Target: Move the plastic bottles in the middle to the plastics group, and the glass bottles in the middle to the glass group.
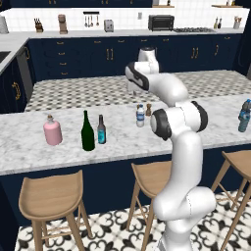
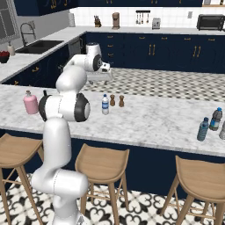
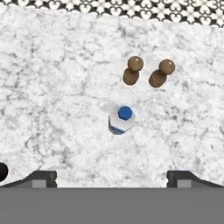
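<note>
Shakers (image 3: 148,73) pair visibly from above beside clear bottle (image 3: 121,119).

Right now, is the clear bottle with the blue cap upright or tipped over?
Upright. The clear bottle stands on the counter, its blue cap facing straight up at the hand camera; from the right base it stands vertical.

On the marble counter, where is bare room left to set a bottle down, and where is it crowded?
Bare marble counter runs between the clear bottle with blue cap and the plastic bottles at the far right, and left of the pink bottle. It is crowded where the green wine bottle and small dark bottle stand close, and around the brown shakers.
</note>
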Available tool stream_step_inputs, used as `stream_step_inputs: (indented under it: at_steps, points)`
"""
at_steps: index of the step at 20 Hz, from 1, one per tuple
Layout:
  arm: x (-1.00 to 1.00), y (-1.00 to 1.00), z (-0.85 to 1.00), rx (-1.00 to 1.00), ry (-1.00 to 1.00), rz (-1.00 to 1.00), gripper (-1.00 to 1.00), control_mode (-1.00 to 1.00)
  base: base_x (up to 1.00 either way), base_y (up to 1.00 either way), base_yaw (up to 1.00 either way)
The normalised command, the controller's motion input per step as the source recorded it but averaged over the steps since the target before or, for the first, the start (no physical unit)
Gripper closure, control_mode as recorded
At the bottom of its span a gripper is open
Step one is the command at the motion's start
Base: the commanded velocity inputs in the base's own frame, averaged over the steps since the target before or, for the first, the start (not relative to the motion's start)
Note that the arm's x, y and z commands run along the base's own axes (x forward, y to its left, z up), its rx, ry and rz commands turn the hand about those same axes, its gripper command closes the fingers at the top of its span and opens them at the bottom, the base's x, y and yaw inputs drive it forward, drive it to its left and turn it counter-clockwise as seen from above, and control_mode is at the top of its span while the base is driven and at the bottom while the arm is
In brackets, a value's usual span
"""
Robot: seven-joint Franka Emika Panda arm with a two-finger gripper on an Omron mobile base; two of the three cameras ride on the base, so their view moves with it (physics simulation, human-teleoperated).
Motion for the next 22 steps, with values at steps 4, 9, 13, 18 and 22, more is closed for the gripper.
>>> stream_step_inputs:
  at_steps: [4,9,13,18,22]
  points:
    - [0.05,-0.08,-0.51,0.0,-0.19,0.0,-1.0,-1.0,0.0,0.0,0.0]
    - [0.03,0.0,-0.53,0.02,-0.23,0.0,-1.0,-1.0,0.0,0.0,0.0]
    - [0.0,0.0,-0.25,0.04,-0.25,0.0,-1.0,-1.0,0.0,0.0,0.0]
    - [-0.36,-0.2,-0.02,0.0,-0.05,0.0,-1.0,-1.0,0.0,0.0,0.0]
    - [-0.13,-0.16,-0.02,0.0,0.0,0.0,-1.0,-1.0,0.0,0.0,0.0]
